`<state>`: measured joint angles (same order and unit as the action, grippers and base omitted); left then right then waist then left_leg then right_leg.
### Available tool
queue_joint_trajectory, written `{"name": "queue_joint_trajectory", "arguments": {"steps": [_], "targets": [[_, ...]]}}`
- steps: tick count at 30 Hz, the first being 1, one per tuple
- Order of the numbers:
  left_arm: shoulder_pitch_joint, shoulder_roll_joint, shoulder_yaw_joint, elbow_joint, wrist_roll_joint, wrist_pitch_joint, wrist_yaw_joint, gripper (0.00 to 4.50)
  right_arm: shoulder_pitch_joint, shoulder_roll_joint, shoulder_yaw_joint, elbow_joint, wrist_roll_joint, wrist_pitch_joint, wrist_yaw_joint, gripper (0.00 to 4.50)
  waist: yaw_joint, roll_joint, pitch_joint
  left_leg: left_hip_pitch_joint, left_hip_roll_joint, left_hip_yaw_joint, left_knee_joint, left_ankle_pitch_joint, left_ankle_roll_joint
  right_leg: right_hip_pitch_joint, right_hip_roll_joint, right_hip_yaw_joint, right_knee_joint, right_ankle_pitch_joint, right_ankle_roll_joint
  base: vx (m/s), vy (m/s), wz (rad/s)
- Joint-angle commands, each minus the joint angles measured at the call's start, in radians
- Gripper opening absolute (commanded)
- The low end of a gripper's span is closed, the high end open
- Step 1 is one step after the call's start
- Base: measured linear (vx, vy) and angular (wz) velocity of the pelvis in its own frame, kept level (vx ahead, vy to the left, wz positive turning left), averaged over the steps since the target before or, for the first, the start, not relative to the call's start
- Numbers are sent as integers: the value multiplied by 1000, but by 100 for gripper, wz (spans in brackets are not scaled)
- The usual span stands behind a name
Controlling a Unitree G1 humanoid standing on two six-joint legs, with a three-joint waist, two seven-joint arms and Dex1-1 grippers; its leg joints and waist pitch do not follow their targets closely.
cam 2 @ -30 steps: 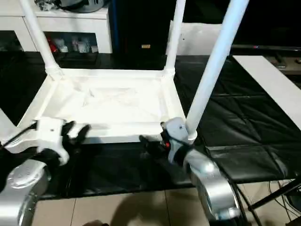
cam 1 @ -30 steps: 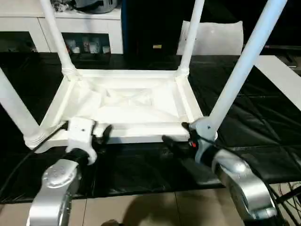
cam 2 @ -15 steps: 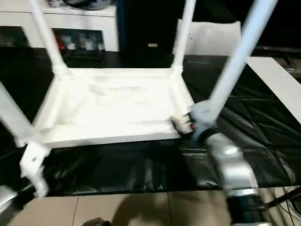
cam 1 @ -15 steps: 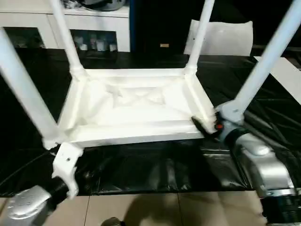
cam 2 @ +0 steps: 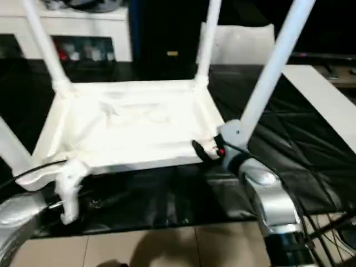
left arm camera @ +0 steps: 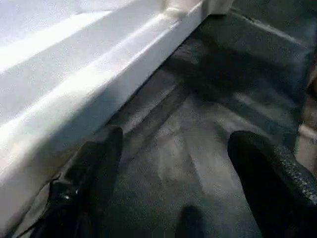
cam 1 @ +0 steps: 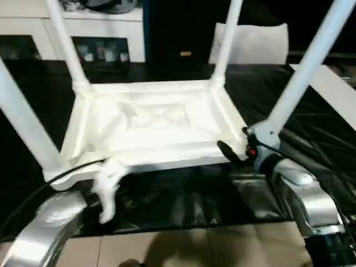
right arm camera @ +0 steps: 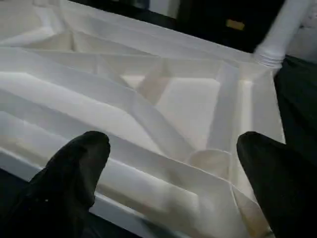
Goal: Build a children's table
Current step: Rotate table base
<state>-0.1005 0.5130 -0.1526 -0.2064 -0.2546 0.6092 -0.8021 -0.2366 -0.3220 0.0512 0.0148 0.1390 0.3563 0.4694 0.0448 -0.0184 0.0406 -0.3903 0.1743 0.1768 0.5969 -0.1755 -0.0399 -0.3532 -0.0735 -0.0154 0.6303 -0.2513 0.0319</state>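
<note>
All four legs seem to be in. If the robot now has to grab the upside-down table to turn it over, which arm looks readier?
Probably the right: the right gripper is open at the tabletop rim; the left gripper hangs beside it.

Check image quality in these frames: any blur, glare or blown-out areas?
Left eye view: the tabletop is overexposed, its ribs washed out; the left gripper is smeared by motion blur. Left wrist view: the tabletop's edge glares white against the black mat. Right wrist view: ribs read clearly; the near fingers are soft.
</note>
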Motion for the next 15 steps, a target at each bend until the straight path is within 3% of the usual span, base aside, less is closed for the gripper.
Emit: {"name": "queue_joint_trajectory", "arguments": {"steps": [1, 4, 5, 10, 12, 15], "targets": [[-54, -14, -28, 94, 37, -6, 8, 411, 1, -14, 7, -33, 16, 12, 28, 450, 0, 11, -51, 29, 41, -16, -77, -172, -25, 10, -46, 29, -70, 32, -182, 0, 0, 0], [-134, -50, -48, 204, 71, -35, 26, 443, 13, -17, 12, -46, 19, 20, 38, 450, 0, 12, -48, 30, 42, -16, -79, -207, -29, 9, -48, 30, -77, -19, -194, 0, 0, 0], [-150, -58, -53, 227, 77, -42, 27, 443, 16, -18, 13, -48, 18, 20, 39, 450, 3, 12, -49, 35, 45, -15, -79, -230, -34, 7, -51, 30, -78, -47, -199, 0, 0, 0], [-243, -101, -94, 366, 107, -89, 36, 443, 26, -14, 17, -58, 12, 21, 35, 450, 4, 13, -46, 35, 47, -19, -85, -275, -50, 5, -53, 31, -84, -121, -190, 0, 0, 0], [-278, -128, -97, 423, 129, -127, 68, 443, 27, -11, 14, -63, 12, 22, 30, 450, 7, 13, -46, 38, 48, -19, -85, -289, -53, 3, -55, 32, -86, -130, -194, 0, 0, 0], [-309, -154, -84, 475, 149, -158, 116, 443, 27, -11, 11, -65, 12, 22, 30, 450, 12, 12, -48, 33, 49, -21, -85, -270, -50, 8, -57, 31, -84, -101, -193, 0, 0, 0]]}}
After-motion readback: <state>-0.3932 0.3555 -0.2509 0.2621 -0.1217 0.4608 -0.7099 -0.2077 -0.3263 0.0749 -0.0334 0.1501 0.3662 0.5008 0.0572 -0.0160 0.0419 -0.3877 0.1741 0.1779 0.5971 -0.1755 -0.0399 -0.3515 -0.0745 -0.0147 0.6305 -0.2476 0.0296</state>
